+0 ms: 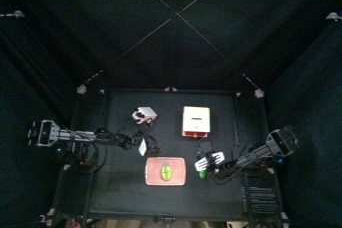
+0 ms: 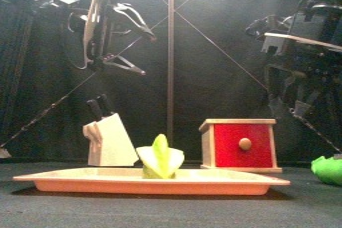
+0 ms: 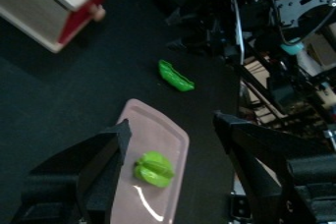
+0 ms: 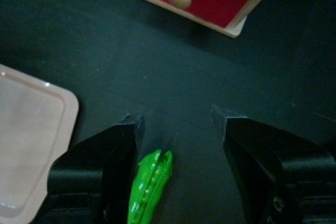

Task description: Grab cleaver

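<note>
A white knife block [image 2: 112, 142] stands at the back left of the table [image 1: 120, 167]. A black handle [image 2: 98, 106] sticks out of its top, which I take for the cleaver; its blade is hidden in the block. My left gripper [image 1: 128, 140] hangs open in front of the block [image 1: 140, 118], high above the table and holding nothing. In its wrist view the left gripper [image 3: 171, 130] spreads wide over the pink tray [image 3: 168, 133]. My right gripper [image 4: 175, 120] is open low over a green pea pod [image 4: 149, 187] at the front right.
The pink tray [image 2: 80, 180] at the front middle holds a light green vegetable [image 2: 162, 158]. A box with a red drawer front [image 2: 243, 145] stands behind it to the right. The green pod [image 2: 327, 169] lies right of the tray. Black curtains close in the back, left and right.
</note>
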`<action>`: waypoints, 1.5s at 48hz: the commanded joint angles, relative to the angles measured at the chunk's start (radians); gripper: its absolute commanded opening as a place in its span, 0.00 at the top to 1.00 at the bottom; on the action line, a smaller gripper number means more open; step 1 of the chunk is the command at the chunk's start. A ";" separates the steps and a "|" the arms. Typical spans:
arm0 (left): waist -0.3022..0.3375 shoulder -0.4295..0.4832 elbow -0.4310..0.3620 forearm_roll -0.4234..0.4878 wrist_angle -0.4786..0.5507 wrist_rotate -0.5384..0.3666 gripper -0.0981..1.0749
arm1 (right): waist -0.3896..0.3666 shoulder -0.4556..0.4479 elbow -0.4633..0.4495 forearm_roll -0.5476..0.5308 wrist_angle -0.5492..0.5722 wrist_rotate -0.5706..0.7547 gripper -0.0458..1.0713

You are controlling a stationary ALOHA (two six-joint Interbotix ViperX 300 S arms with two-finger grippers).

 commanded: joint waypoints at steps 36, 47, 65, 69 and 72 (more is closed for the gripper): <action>0.195 -0.267 0.103 0.344 0.005 0.002 0.07 | -0.333 -0.009 -0.075 -0.193 -0.270 -0.222 0.16; 0.193 -0.354 0.098 0.322 0.006 0.003 0.07 | -0.370 -0.005 -0.078 -0.216 -0.296 -0.249 0.16; 0.192 -0.426 -0.025 0.325 0.117 0.006 0.07 | -0.318 -0.002 -0.120 -0.341 -0.318 -0.244 0.16; 0.192 -0.422 -0.043 0.339 0.156 0.006 0.07 | -0.311 -0.006 -0.124 -0.342 -0.318 -0.245 0.16; 0.192 -0.417 -0.054 0.347 0.190 0.006 0.07 | -0.305 -0.008 -0.124 -0.341 -0.318 -0.247 0.16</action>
